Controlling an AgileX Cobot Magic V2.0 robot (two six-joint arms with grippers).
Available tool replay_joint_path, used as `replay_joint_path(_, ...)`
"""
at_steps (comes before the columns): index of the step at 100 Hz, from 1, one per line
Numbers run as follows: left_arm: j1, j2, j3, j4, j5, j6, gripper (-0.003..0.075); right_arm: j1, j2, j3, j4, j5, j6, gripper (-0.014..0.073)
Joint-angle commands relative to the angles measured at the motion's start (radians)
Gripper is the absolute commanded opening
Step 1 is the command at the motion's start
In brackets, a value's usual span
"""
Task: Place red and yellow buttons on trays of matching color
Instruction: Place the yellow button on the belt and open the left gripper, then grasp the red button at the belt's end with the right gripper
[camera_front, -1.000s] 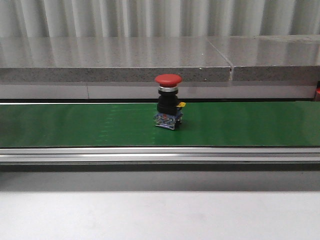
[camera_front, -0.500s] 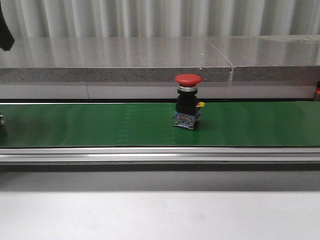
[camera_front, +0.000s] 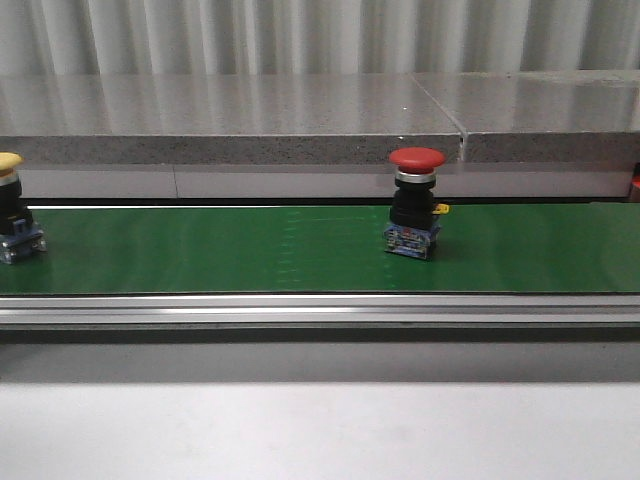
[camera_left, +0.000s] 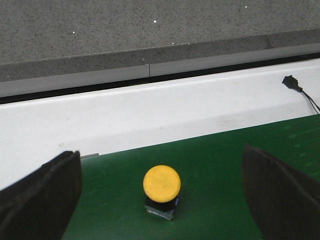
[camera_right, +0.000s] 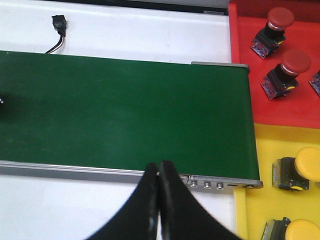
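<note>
The red button (camera_front: 416, 204) has moved rightward along the green belt (camera_front: 220, 250) since the earlier frames, from about mid-belt to right of centre. A yellow button (camera_front: 12, 207) has come in at the belt's far left edge, where a second ago only the edge of its block was showing.

The red button stands upright: a broad red mushroom cap over a silver collar, a black body, and a clear bluish contact block at the base with a small yellow tab on its right side. The yellow button has the same build, with a round yellow cap (camera_left: 162, 183) over a black body and a clear block; it is cut off by the front view's left edge.

In the left wrist view the left gripper (camera_left: 161, 195) is spread wide, its two dark fingers (camera_left: 42, 192) well apart on either side of the yellow button and not touching it. The button stands on the belt near its edge, beside a white surface (camera_left: 125, 120).

The right gripper (camera_right: 159, 192) is clenched, fingertips pressed together and holding nothing, above the belt's metal rail (camera_right: 215, 184). Past the belt's end lie a red tray (camera_right: 240, 75) holding red buttons and a yellow tray (camera_right: 250, 210) holding yellow ones.
</note>
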Motion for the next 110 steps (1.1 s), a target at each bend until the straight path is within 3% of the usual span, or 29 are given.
replay_joint_path(1,-0.008,-0.1,0.036,-0.025,-0.091,0.0,0.056,0.002,-0.004,-0.024,-0.004,-0.055,-0.009,-0.0068)
replay_joint_path(25,-0.008,-0.305,0.207,-0.053,-0.105,0.0,0.0403,0.002,-0.004,-0.024,-0.004,-0.055,-0.009,-0.0068)
replay_joint_path(54,-0.008,-0.396,0.293,-0.085,-0.105,0.0,-0.002,0.002,-0.004,-0.024,-0.004,-0.055,-0.009,-0.0068)
replay_joint_path(110,-0.008,-0.396,0.294,-0.091,-0.084,0.0,-0.002,0.002,-0.004,-0.024,-0.004,-0.054,-0.009,-0.0067)
